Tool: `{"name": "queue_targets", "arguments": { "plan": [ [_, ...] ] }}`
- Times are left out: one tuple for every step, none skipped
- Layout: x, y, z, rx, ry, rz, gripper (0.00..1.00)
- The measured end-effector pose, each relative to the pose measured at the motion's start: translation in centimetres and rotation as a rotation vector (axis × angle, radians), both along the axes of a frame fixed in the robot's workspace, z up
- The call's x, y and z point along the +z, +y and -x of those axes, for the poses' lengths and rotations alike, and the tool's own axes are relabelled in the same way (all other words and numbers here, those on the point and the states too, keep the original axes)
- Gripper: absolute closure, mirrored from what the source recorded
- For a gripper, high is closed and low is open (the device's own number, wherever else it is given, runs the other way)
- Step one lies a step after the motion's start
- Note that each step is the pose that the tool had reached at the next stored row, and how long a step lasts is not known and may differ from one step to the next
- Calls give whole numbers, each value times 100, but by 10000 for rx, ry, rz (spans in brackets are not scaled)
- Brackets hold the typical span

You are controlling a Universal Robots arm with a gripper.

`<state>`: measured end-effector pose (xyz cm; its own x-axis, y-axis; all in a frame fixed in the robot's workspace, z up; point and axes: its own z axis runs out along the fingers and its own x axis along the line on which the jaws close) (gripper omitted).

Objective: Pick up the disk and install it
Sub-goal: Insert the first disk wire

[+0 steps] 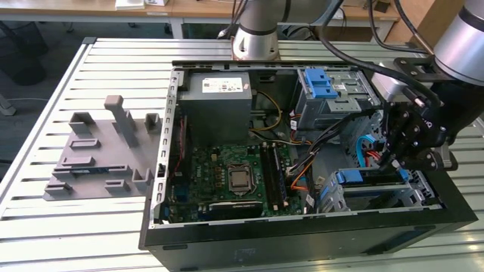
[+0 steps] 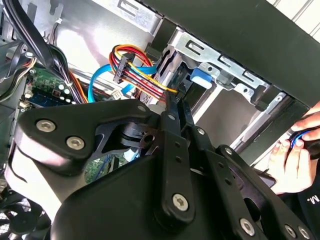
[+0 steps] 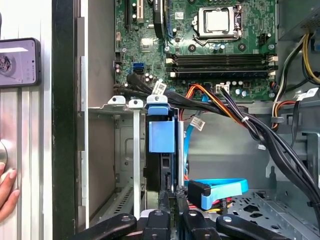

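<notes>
The disk stands on edge in the lower drive cage of the open computer case, its blue carrier tab facing up. In the exterior view the disk lies in the cage at the case's front right corner, and my gripper hangs just above it. My gripper has its two fingers close together, tips at the disk's rear edge by the blue carrier rail. In the second wrist view my gripper points its narrow fingers, pressed together, toward the cage and the blue tab.
Black, orange and blue cables run beside the cage. The motherboard, the power supply and an upper bay with blue latches fill the case. A grey fixture lies at the exterior view's left. A person's hand is outside the case wall.
</notes>
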<state>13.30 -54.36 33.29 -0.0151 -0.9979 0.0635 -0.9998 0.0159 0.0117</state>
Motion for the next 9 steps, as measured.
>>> {"name": "queue_targets", "arguments": {
  "plan": [
    [-1,-1,0,-4,1,1,83],
    [-3,-2,-1,-9,2,-1,83],
    [-4,-7,-1,-14,2,-1,83],
    [-5,-14,-1,-22,2,0,83],
    [-7,-17,-2,-30,2,-1,83],
    [-9,-19,-2,-34,2,-1,83],
    [-12,-20,-1,-37,2,0,83],
    [-16,-21,-2,-38,2,0,83],
    [-22,-21,-2,-39,2,0,83]
  ]
}}
